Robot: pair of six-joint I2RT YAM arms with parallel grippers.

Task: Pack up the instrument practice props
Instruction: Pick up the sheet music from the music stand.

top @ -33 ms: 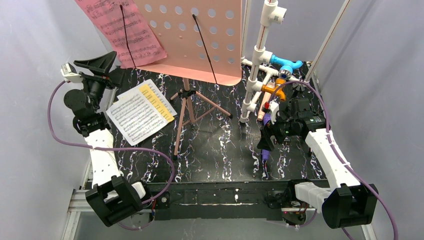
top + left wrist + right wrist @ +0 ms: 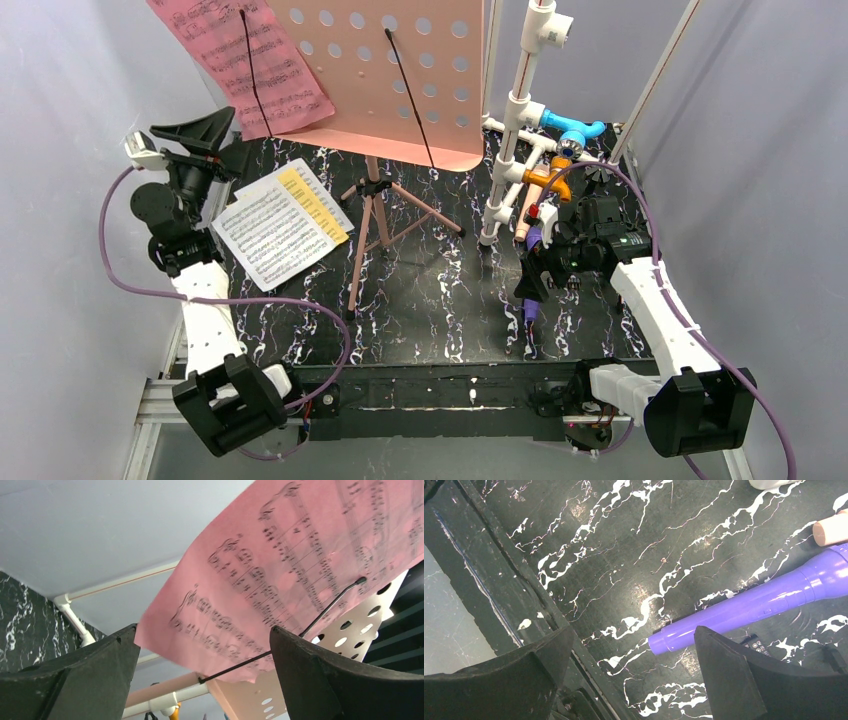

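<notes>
Right tool [image 2: 631, 645], fingers apart, hovered over one purple microphone [image 2: 744, 607] lying on the surface [image 2: 430, 300] beside one beige microphone [image 2: 831, 530]. Two printed pages [image 2: 280, 225] lay to the left. One pink holder [image 2: 400, 80] stood behind. Left tool [image 2: 205, 645], fingers apart, faced one pink music sheet [image 2: 280, 565], its position barely shifted from the earlier frame.

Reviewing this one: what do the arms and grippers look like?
Both arms have white link shells and black joints and bases. A purple cable loops along the left arm and another along the right arm. The left gripper and right gripper have broad, black, wedge-shaped fingers.
</notes>
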